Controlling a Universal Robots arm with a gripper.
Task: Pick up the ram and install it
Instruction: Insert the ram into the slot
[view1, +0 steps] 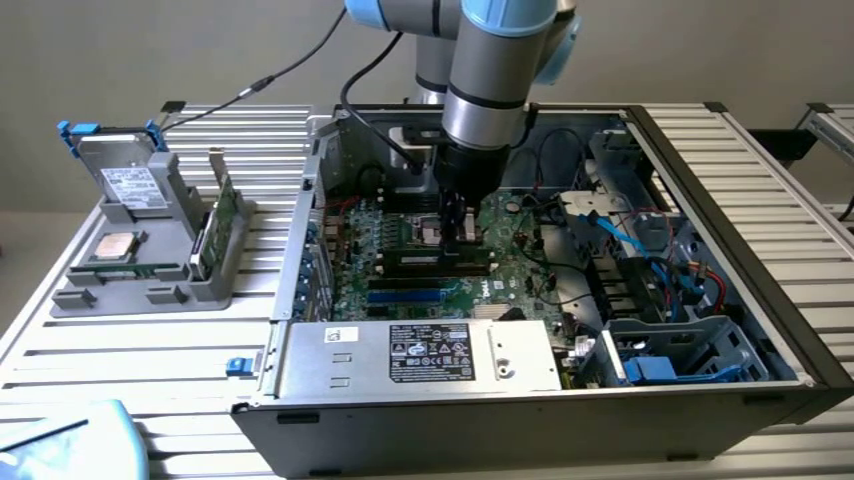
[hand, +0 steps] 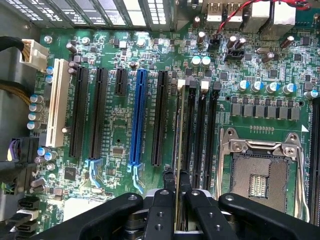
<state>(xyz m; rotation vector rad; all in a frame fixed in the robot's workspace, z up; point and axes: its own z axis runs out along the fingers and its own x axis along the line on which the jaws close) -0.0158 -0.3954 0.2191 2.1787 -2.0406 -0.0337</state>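
The gripper (hand: 176, 202) is reaching down into the open computer case (view1: 747, 190) and is grasping the ram (hand: 178, 135) between its two fingers (hand: 165, 205), with the jaws clenched on the flat faces of the stick. The ram is standing on edge, presenting its thin upper edge to the wrist camera, and is running parallel to the black memory slots (hand: 200, 135) on the motherboard (hand: 115, 150). This upright hold appears deliberate: gripping the flat faces is leaving the contact edge free and pointing down at the board, so the stick is lining up lengthwise with a slot. The ram is sitting over the memory slot nearest the long black card slot (hand: 159, 120), just beside the other memory slots with pale latches, and between the blue slot (hand: 137, 120) and the open processor socket (hand: 257, 172). Whether its lower edge is touching the slot or hanging just above it cannot be told. In the exterior view the arm (view1: 483, 90) is standing nearly vertical over the middle of the board, a posture judged to be holding the stick square to the slot. On the exterior view's left, well apart from the case, a grey holder (view1: 134, 290) is carrying a broader green card (view1: 220, 230) and a square silver chip (view1: 118, 245).
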